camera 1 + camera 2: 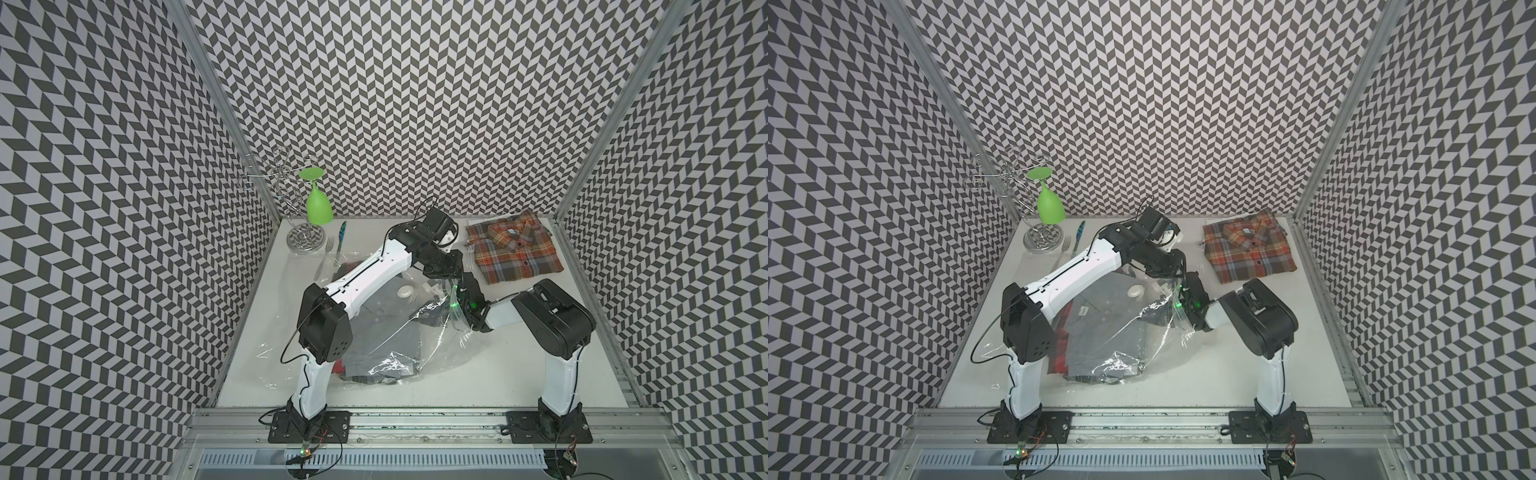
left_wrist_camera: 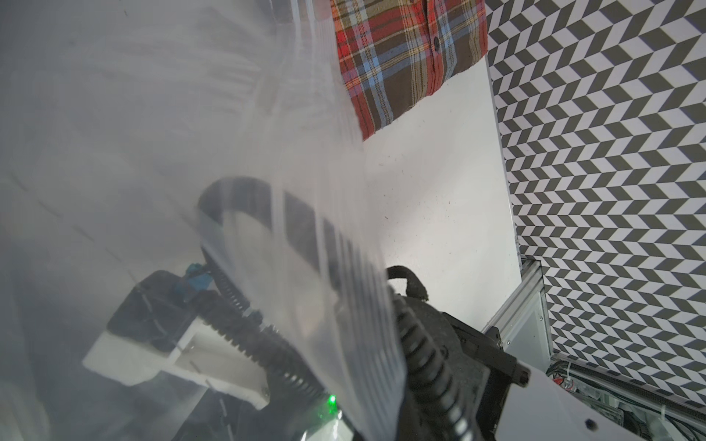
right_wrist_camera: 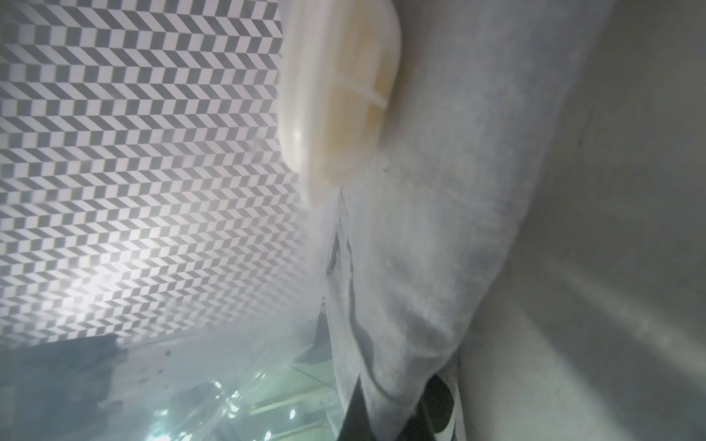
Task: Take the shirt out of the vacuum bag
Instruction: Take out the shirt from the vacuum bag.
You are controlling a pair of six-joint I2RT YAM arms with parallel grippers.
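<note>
The clear vacuum bag (image 1: 415,345) (image 1: 1133,332) lies crumpled mid-table, its white valve cap (image 1: 406,291) (image 3: 336,95) facing up. A grey shirt (image 1: 374,332) (image 1: 1100,328) lies folded inside it. My left gripper (image 1: 453,280) (image 1: 1177,277) hangs over the bag's right edge, shut on a raised strip of bag plastic (image 2: 344,305); its own jaws are hidden. My right gripper (image 1: 451,303) (image 3: 386,424) is inside the bag's mouth. It points toward the valve cap and is shut on a fold of the grey shirt (image 3: 412,267).
A folded plaid shirt (image 1: 513,247) (image 2: 401,57) lies outside the bag at the back right. At the back left are a wire rack (image 1: 305,243) holding an upturned green glass (image 1: 319,203), a fork (image 1: 326,253) and a blue-handled utensil (image 1: 341,235). Red cloth (image 1: 338,365) also shows in the bag.
</note>
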